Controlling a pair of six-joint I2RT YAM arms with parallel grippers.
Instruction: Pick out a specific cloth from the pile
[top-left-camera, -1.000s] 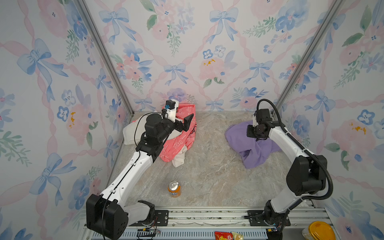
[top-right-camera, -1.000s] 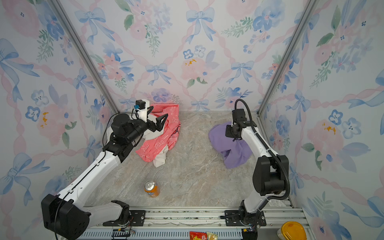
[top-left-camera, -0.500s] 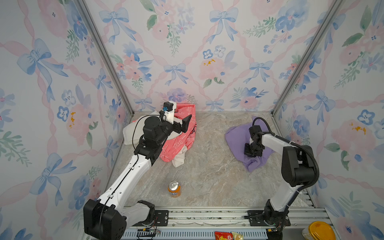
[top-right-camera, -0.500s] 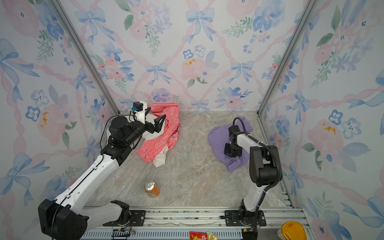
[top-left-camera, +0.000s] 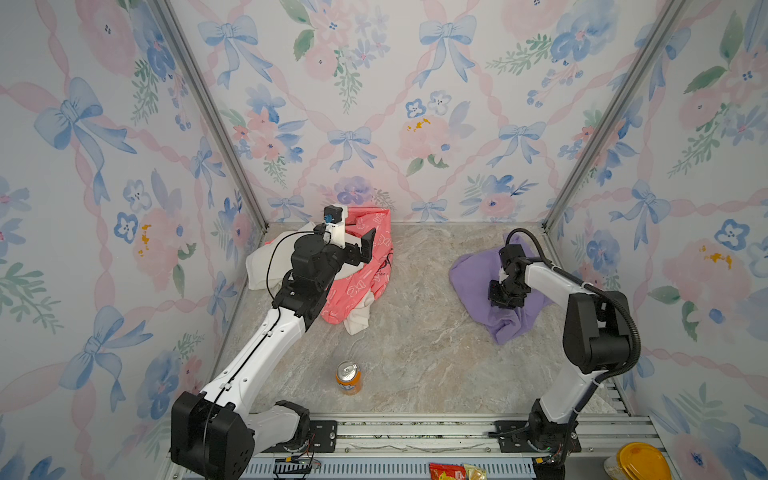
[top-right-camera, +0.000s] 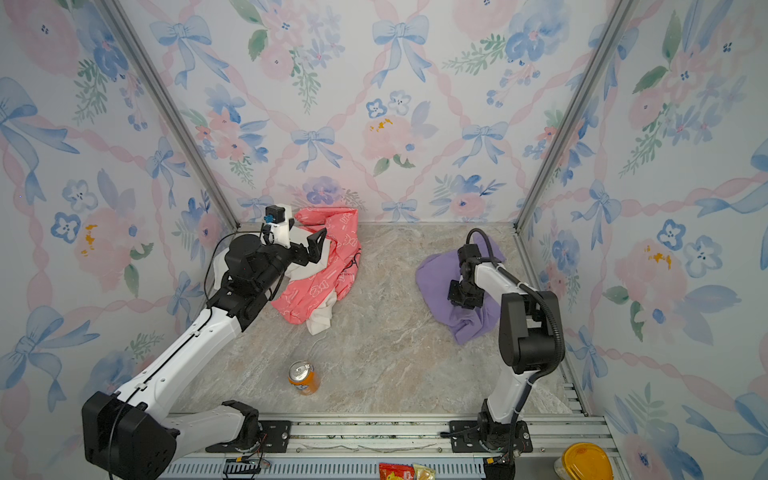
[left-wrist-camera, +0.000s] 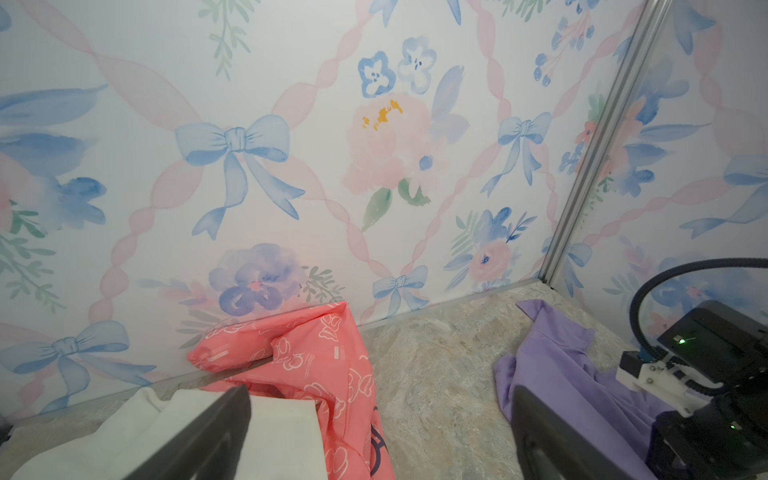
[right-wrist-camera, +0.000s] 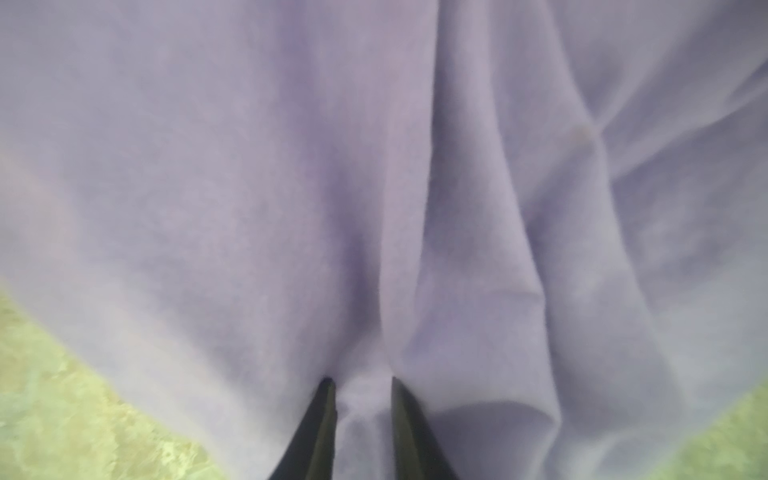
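Note:
The lavender cloth lies crumpled on the table at the right, apart from the pile. My right gripper points down onto it. In the right wrist view its fingers stand a little apart, astride a raised fold of the cloth. The pile sits at the back left: a white cloth over a coral-pink bow-print cloth, with more white showing from under its front end. My left gripper hovers over the pile, wide open and holding nothing.
An orange drink can stands near the front middle of the marble table. Floral walls close in the left, back and right. A yellow-lidded tub and a snack packet lie beyond the front rail.
My right gripper has come down and toward the front, laying the lavender cloth on the table, and its jaws have parted. The left arm has barely shifted.

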